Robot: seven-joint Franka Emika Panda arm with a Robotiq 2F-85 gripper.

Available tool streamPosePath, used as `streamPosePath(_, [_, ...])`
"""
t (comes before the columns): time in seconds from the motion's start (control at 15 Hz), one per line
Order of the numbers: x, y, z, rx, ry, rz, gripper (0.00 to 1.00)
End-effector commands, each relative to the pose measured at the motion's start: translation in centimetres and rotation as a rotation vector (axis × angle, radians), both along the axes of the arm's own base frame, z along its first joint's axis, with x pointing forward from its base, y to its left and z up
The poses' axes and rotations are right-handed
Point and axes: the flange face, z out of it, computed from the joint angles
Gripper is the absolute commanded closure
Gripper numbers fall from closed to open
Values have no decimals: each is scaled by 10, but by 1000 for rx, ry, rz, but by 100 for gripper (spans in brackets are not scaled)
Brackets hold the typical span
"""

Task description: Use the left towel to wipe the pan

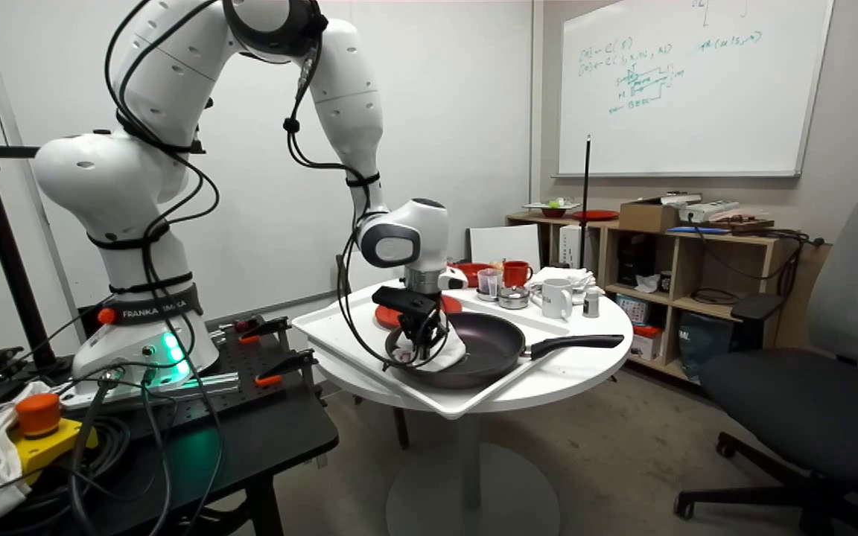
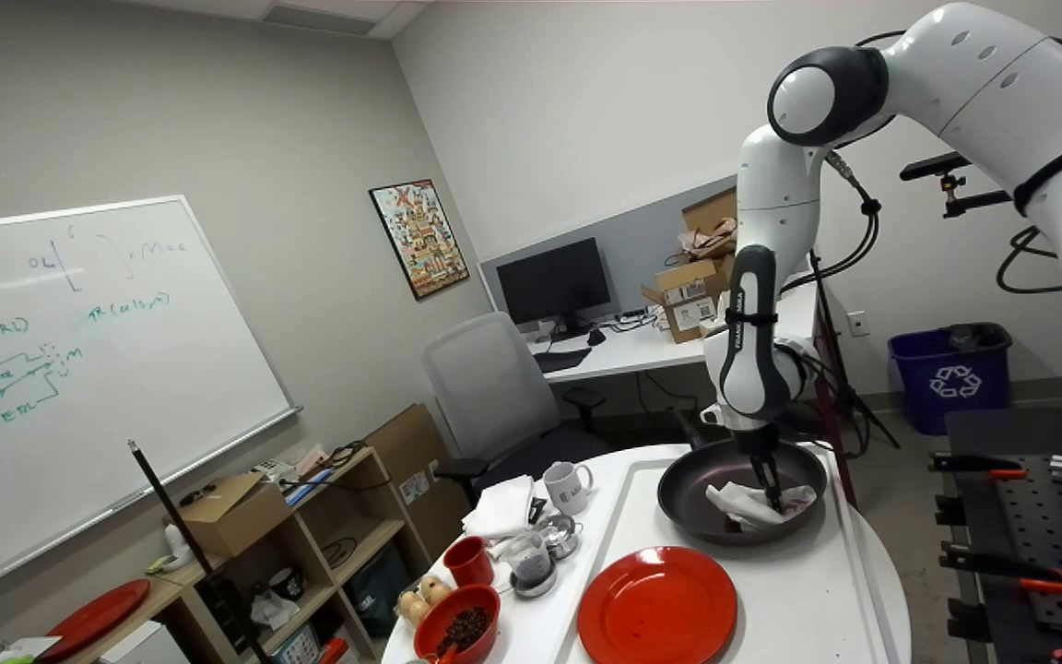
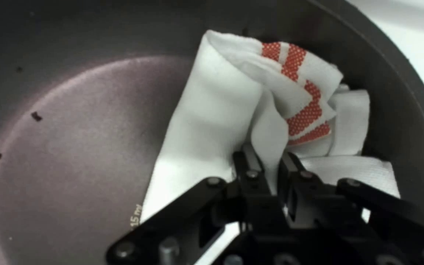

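White towel (image 3: 204, 117), red-striped near one edge, crumpled inside pan (image 1: 490, 342); fold pinched between jaws, rest bunched both sides. Pan round, black, shallow, level beneath jaws, straight handle (image 1: 578, 342) leading away; inside flecked dark, apart from jaws. Towel's contact with wall unclear.

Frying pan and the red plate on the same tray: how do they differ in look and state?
The frying pan is black with raised sides, while the red plate is glossy and flatter. The pan has a long straight handle; the plate has none. The pan holds the towel pinched by the claw; the plate lies apart from both. Both are round and rest on the white tray.
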Motion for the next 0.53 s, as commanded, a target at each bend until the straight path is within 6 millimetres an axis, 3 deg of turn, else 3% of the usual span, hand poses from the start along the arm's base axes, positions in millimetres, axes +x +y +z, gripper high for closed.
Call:
streamPosePath(0.0, [-11, -21, -5, -14, -13, -42, 97])
streamPosePath(0.47, [-1, -52, 2, -35, -56, -151, 97])
